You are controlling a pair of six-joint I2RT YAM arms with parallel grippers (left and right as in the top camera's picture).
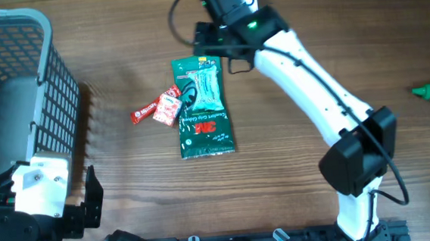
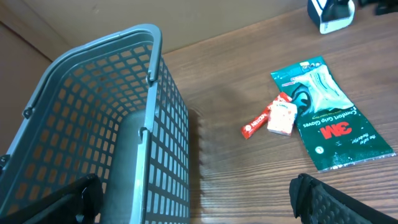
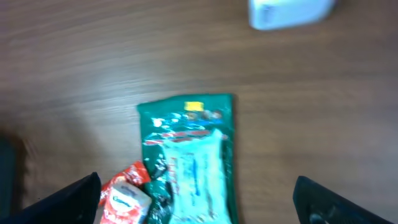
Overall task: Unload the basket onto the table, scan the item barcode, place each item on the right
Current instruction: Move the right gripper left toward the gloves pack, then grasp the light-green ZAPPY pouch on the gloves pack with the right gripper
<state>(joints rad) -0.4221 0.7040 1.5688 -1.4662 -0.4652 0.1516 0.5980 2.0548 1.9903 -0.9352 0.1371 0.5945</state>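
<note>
Packet [image 1: 203,106] seemingly against red sachets [image 1: 161,109]

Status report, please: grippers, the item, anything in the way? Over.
Left gripper open, empty, beside the basket. Right gripper open, empty, over the 3M gloves pack. Pack flat, label up. Red sachets against its edge.

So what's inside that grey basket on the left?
In the basket only its smooth grey floor shows. Part of the basket's floor is hidden by its walls and the left arm.
</note>
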